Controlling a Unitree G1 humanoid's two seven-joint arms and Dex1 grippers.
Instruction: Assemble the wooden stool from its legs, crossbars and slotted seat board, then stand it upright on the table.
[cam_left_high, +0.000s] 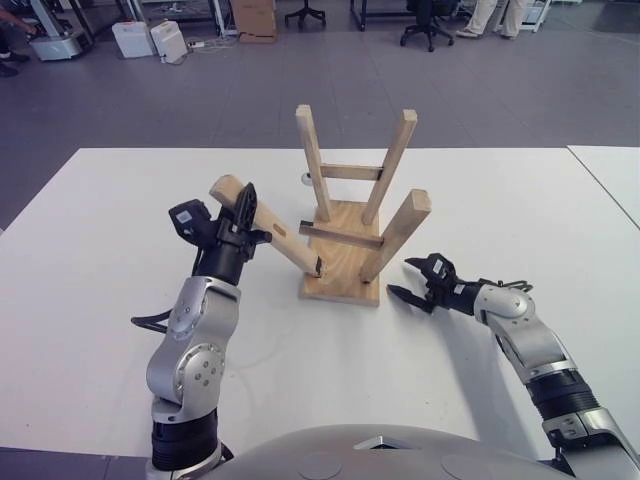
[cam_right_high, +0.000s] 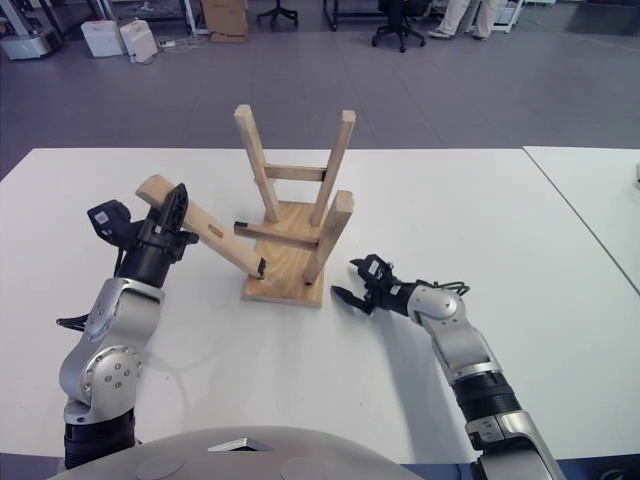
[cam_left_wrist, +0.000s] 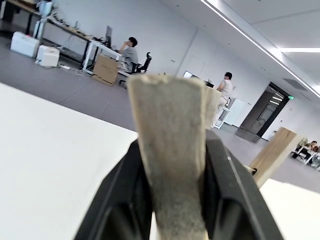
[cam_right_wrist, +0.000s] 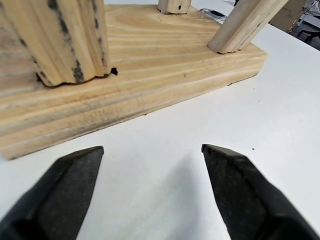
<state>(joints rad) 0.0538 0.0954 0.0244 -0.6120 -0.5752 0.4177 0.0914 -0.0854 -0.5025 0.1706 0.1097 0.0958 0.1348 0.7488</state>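
Left claw (cam_left_high: 245, 212) clenched across fourth leg (cam_left_high: 290, 248), gripping near its upper end, centre-left of the head view. Left wrist view agrees: fingers (cam_left_wrist: 120, 200) pressed on either side of the wood. Leg's long axis slants from upper left at the claw down to lower right. Its lower end meets the near-left corner of the seat board (cam_left_high: 338, 282). Cannot tell whether that end sits in a slot or only rests against the board.

Right claw (cam_left_high: 398, 277) released, jaws spread wide, holding nothing, low over the table (cam_left_high: 120, 200) right of centre. Board's near-right edge lies just beside it, toward the left of the frame, not touching. Right wrist view shows bare table between claw and board edge.

Board lies flat on the table, mid-frame, underside up. Three legs (cam_left_high: 393, 165) stand up from it: two at the back, one near right. Upper crossbar (cam_left_high: 350, 172) joins the back pair. Lower crossbar (cam_left_high: 340, 236) runs from the near-right leg leftward, its free end close to the slanted leg.

Judgement: step in hand is seating the last leg. Coming move likely turns on swinging the leg's top toward the upper right until it stands like the others and takes the free crossbar end. Left arm has the leg; right claw is nearer the board and could brace it. Risk: board slides, or crossbar end misses.
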